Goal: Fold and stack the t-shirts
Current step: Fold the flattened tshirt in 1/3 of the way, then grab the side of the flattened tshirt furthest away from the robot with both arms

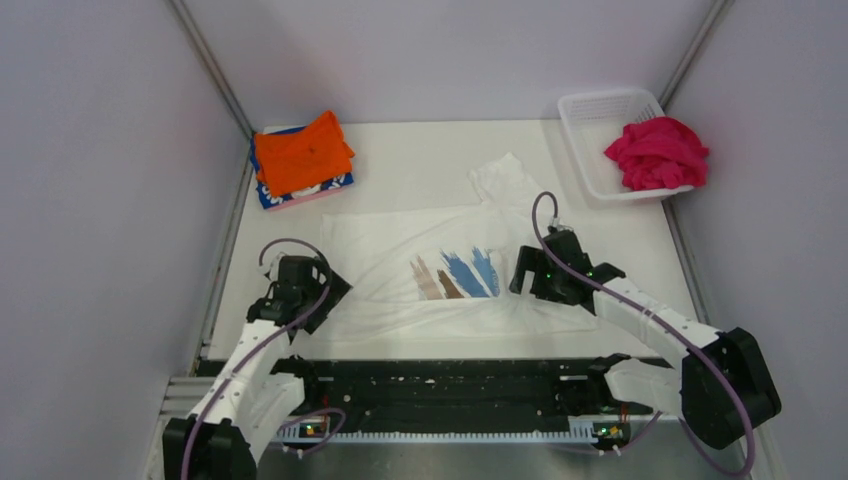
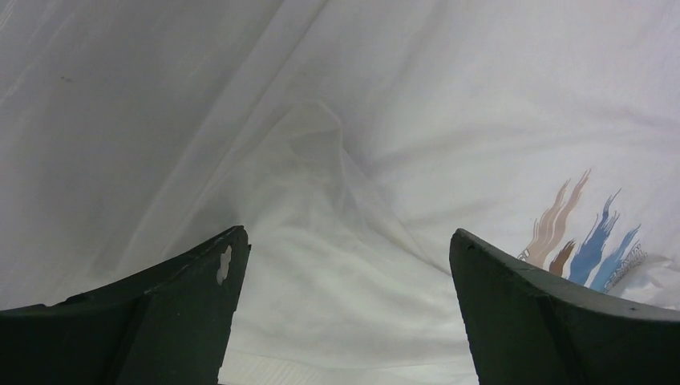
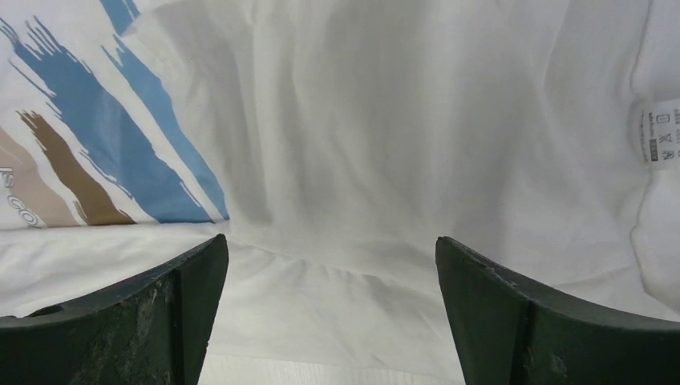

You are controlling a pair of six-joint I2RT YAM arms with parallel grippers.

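The white t-shirt (image 1: 410,250) with blue and brown brush strokes lies spread and wrinkled on the table's middle. My left gripper (image 1: 325,290) is open over its left near part; the wrist view shows white cloth (image 2: 345,241) between the wide-apart fingers. My right gripper (image 1: 525,275) is open over the shirt's right side, near the print (image 3: 104,160); a care label (image 3: 659,132) shows at the right. An orange tee (image 1: 300,152) lies folded on a blue-patterned tee (image 1: 272,196) at the back left. A magenta-pink tee (image 1: 657,152) is bunched in the basket.
A white plastic mesh basket (image 1: 592,120) stands at the back right. Grey walls enclose the table on three sides. A black rail (image 1: 450,385) runs along the near edge between the arm bases.
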